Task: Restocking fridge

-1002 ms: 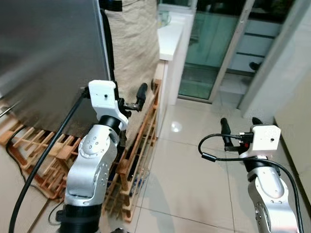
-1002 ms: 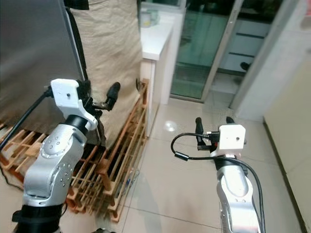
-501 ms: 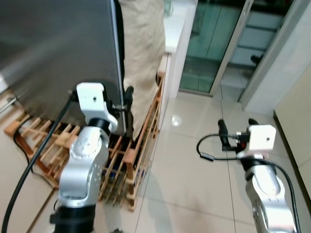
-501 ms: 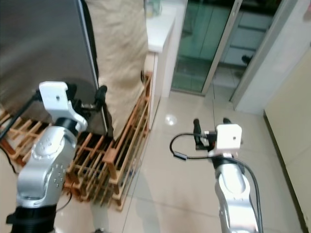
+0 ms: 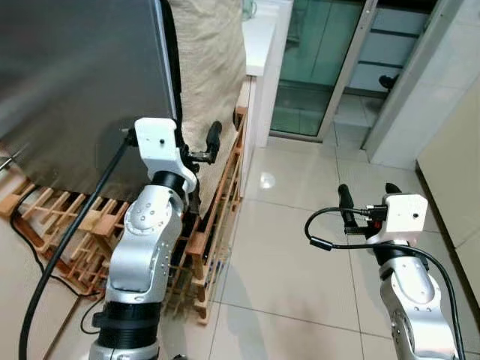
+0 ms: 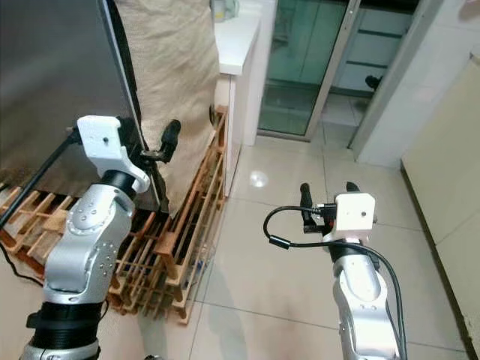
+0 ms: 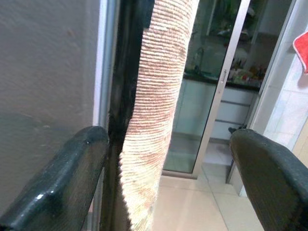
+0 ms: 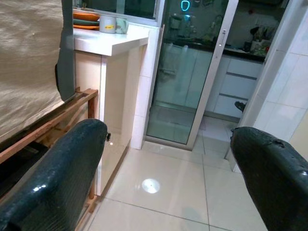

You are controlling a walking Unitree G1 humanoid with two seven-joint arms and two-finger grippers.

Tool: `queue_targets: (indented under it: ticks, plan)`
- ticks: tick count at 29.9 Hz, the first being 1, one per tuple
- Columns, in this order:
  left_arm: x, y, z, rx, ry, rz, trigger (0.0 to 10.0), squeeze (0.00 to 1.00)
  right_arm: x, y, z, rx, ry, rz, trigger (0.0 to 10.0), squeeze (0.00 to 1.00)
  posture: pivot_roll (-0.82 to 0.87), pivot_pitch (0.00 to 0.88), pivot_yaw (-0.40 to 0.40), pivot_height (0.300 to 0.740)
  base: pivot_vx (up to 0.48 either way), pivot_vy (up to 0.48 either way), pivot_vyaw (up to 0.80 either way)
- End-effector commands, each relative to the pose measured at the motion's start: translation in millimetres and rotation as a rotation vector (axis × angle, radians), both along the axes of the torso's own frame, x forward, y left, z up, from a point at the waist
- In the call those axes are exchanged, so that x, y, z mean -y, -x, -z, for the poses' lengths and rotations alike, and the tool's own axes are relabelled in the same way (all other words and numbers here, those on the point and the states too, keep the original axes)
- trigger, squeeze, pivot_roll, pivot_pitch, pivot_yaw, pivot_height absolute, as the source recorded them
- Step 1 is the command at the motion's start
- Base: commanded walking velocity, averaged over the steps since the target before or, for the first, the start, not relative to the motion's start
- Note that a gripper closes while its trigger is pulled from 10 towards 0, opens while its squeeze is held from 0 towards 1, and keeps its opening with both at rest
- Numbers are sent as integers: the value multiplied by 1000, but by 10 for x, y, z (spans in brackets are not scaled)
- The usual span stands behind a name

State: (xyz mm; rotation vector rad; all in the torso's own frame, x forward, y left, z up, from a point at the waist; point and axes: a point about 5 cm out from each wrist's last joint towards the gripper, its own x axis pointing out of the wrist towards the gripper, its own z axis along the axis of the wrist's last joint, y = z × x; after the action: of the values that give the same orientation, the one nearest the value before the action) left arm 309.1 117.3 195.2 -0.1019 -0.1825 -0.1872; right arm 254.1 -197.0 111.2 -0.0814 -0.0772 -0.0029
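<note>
The fridge's grey steel door (image 5: 75, 82) rises at the left, shut, its black edge strip (image 7: 126, 96) running down beside a beige woven cloth (image 5: 206, 67). My left gripper (image 5: 196, 150) is raised at that edge and open. In the left wrist view its two black fingers (image 7: 62, 183) stand wide apart, with the door edge and the cloth (image 7: 154, 120) between them, touching neither. My right gripper (image 5: 369, 192) hangs open over the tiled floor at the right, with nothing between its fingers (image 8: 57, 173).
A low wooden rack (image 5: 217, 217) lies on the floor along the fridge's foot. Behind the cloth stands a white counter (image 5: 259, 45) with dishes (image 8: 96, 19), then a glass sliding door (image 5: 315, 60). A black cable (image 5: 67, 240) trails from my left arm. Pale tiled floor (image 5: 300, 255) stretches ahead.
The whole picture has shifted slightly, so the camera moved. The left gripper stays open by the fridge door's edge, and the right arm keeps its pose.
</note>
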Motion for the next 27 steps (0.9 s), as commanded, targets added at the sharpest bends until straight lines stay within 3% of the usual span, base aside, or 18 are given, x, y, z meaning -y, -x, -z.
queue_targets:
  ticks: [1,10,14,20,22,23,24,27]
  plan:
    - [56,-10,-22,14,-10,15,10000,0,18,2,1,6,1,3,10000,0,-124,0,-30,740,0,0,0]
    - [42,-83,112,-51,44,-32,10000,0,20,7,12,3,4,5,10000,0,-127,0,-29,740,0,0,0]
    - [253,-132,134,-54,41,59,10000,0,3,-4,13,2,2,0,10000,0,-123,0,-36,740,0,0,0]
    - [449,-247,166,-57,25,98,10000,0,-14,-24,11,2,1,-6,10000,0,-135,0,-39,740,0,0,0]
    - [603,-429,146,-71,38,107,10000,0,-22,-38,3,5,0,-8,10000,0,-147,0,-36,740,0,0,0]
    - [603,-429,146,-71,38,107,10000,0,-22,-38,3,5,0,-8,10000,0,-147,0,-36,740,0,0,0]
    - [736,-540,103,-83,66,143,10000,0,-26,-44,-9,9,-1,-6,10000,0,-166,0,-30,740,0,0,0]
    - [784,-557,85,-83,74,167,10000,0,-27,-44,-13,11,-1,-6,10000,0,-166,0,-30,740,0,0,0]
